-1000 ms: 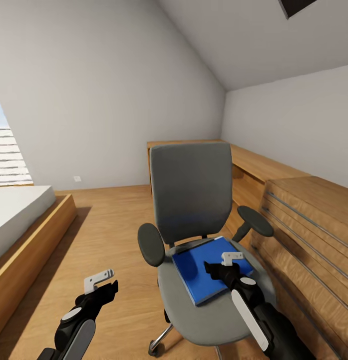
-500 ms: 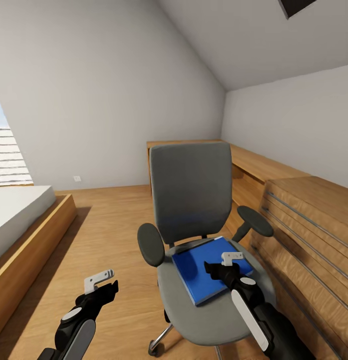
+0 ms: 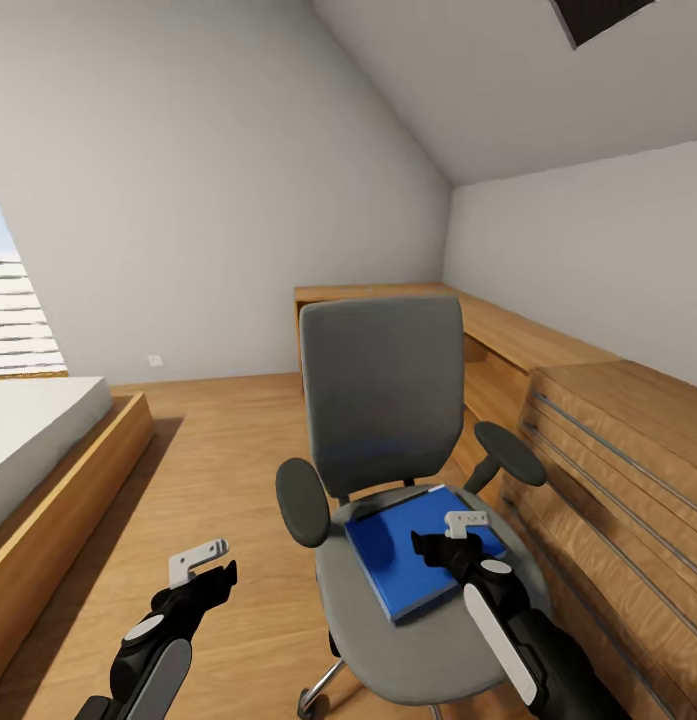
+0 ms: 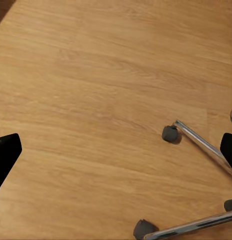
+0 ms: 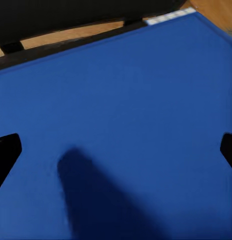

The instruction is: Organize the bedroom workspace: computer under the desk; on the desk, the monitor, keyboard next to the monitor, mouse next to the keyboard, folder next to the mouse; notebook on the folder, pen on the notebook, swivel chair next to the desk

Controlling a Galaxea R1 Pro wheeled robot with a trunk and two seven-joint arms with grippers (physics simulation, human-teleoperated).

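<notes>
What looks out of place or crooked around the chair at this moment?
The blue folder lies on the seat of the swivel chair, turned askew to the seat's edges, a place for sitting, not for papers. The right gripper hovers open above it. Nothing looks spilled or damaged.

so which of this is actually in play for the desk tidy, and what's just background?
In play:
- folder, flat on the seat
- swivel chair
- right gripper, jaws open above the folder

Background:
- bed
- wooden shelf unit
- left gripper, idle over the floor
</notes>
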